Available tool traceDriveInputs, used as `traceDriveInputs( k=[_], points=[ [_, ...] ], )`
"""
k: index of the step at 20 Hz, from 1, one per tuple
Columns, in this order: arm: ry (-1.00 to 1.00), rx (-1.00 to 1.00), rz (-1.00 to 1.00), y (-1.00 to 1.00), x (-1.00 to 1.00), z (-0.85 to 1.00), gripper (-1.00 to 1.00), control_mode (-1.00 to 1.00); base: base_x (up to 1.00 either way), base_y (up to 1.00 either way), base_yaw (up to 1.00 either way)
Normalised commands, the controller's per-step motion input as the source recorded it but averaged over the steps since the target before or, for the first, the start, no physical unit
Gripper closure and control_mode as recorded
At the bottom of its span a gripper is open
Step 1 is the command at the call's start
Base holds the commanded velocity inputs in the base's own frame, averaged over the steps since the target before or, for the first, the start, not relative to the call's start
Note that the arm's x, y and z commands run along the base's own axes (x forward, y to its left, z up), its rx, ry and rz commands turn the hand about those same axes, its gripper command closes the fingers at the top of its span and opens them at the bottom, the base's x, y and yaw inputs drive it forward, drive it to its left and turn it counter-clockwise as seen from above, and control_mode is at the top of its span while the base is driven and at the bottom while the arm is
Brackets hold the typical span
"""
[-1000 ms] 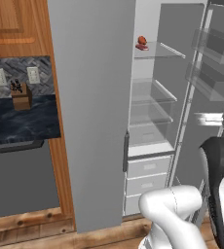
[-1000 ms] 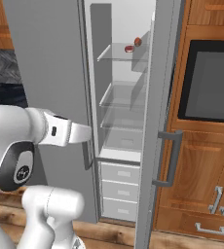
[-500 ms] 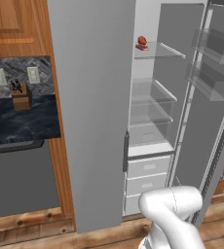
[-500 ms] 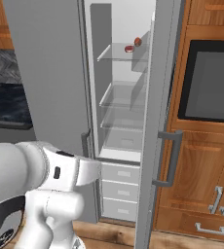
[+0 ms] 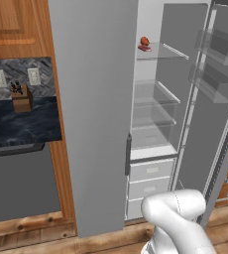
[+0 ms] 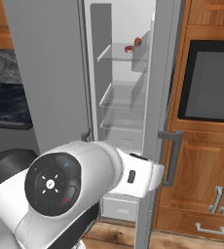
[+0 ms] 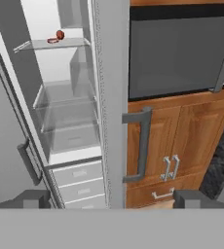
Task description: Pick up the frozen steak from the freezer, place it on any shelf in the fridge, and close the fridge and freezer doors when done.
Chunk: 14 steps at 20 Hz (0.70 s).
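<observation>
Swinging round since a second ago, my arm has dropped out of the left base view's right side and now bulks large across the bottom of the right base view, wrist section sweeping in front of the lower drawers. Nothing inside the unit has shifted.

My pincer point(image 7: 112, 199) looks toward the open fridge point(image 7: 65, 112), tips spread wide at the bottom corners of the hand view, nothing between them.

Up on the top glass shelf point(image 5: 160, 51) lies the frozen steak point(image 5: 144, 48), flat and dark red, touching the rounder orange-red lump point(image 5: 144, 40) just behind it. From the right base view the steak point(image 6: 129, 48) sits toward the shelf's back edge, lump point(image 6: 138, 42) beside it. In the hand view both are tiny, top left, steak point(image 7: 52, 41) next to lump point(image 7: 60, 34).

Fridge door point(image 7: 111, 97) stands open edge-on before me, its bar handle point(image 7: 142, 146) facing right. Freezer door point(image 5: 93, 109) stands tall in the left base view. Pale drawers point(image 5: 150, 178) sit below the shelves. Wooden cabinets point(image 7: 177, 151) and a dark oven window point(image 7: 182, 53) are off to the right.
</observation>
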Motion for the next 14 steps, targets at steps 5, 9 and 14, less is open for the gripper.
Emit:
traceDriveInputs(
  k=[5, 9, 14],
  points=[
    [-0.04, 0.02, 0.03, -0.75, 0.31, 0.05, -1.0, -1.0, 0.0, 0.0, 0.0],
    [-0.06, 0.02, 0.1, -0.57, 0.29, 0.0, -1.0, -1.0, 0.0, 0.0, 0.0],
    [-0.04, 0.06, 0.03, -0.48, 0.57, 0.01, -1.0, -1.0, 0.0, 0.0, 0.0]
  ],
)
